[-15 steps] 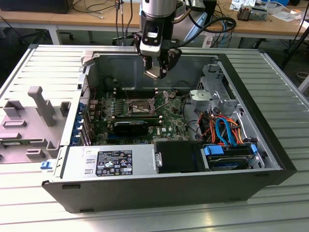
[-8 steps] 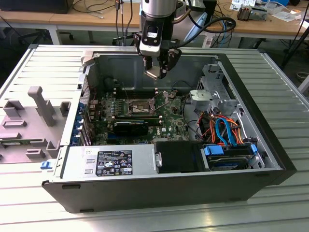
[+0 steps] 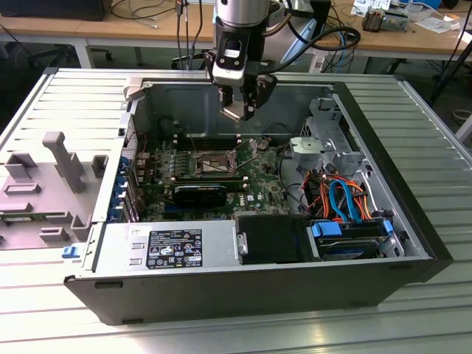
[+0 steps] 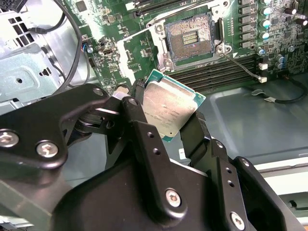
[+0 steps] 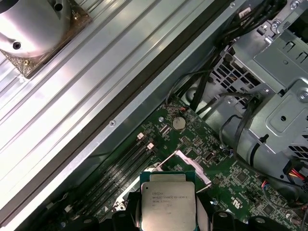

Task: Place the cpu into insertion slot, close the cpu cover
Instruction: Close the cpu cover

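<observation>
Above the open computer case, my gripper (image 3: 236, 110) is shut on the cpu (image 4: 169, 108), a flat silver square chip with a green edge, held by two opposite sides between the black fingers (image 4: 139, 120). The cpu (image 5: 168, 202) hangs tilted, well above the motherboard. Below it, the insertion slot (image 4: 189, 37) lies bare, its dark centre with gold contacts showing inside a silvery rim; in the exterior view the insertion slot (image 3: 211, 164) is slightly nearer than the gripper. The cpu cover (image 5: 188, 166) stands swung open beside the socket, and its lever wire (image 4: 237, 62) is released.
Long black memory slots (image 4: 211, 73) flank the socket. A grey drive cage (image 3: 326, 140) and orange and blue cables (image 3: 341, 198) fill the case toward the exterior view's right. The power supply (image 3: 169, 247) sits at the front. Grey plastic parts (image 3: 44, 177) lie outside the case.
</observation>
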